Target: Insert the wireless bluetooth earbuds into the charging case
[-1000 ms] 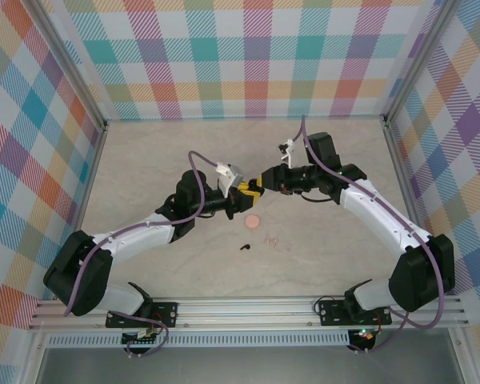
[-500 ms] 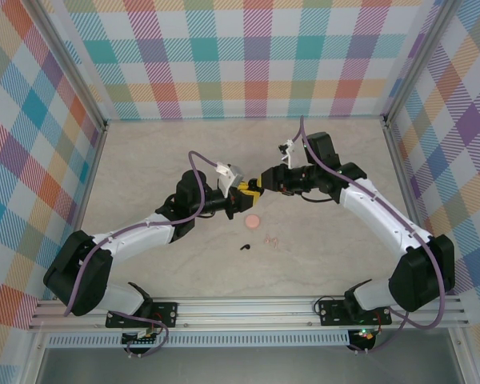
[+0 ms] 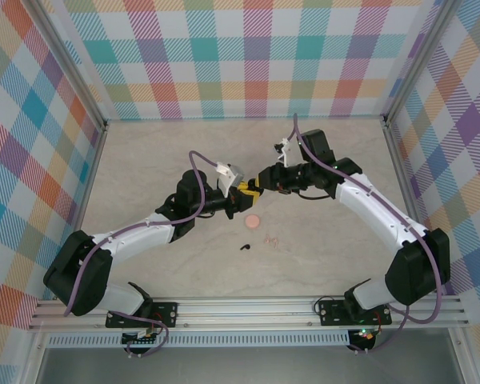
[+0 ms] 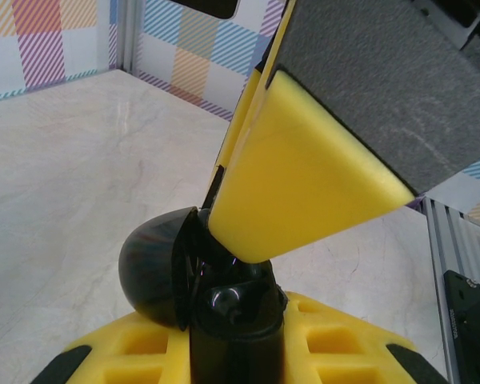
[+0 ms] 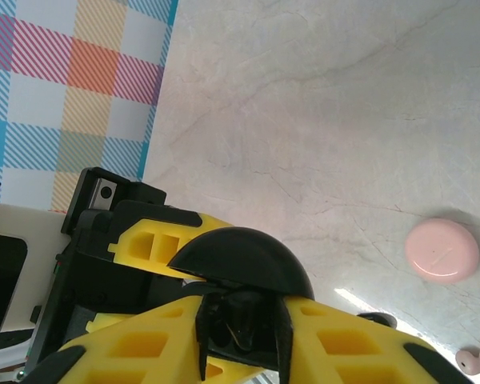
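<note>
Well, left gripper [image 3: 244,192]: squeezing the black case [image 4: 152,268] tight and holding it up above the table [image 3: 144,168].
right gripper [image 3: 261,179]: poking its tips down into the open case (I cannot tell if it is pinching a bud or not).
black bud [image 3: 245,246]: lying on the table.
pink buds [image 3: 270,238]: lying near the pink case [image 3: 254,219].
doing it well: going slowly, keeping the case level, lining the stem up with its hole.
</note>
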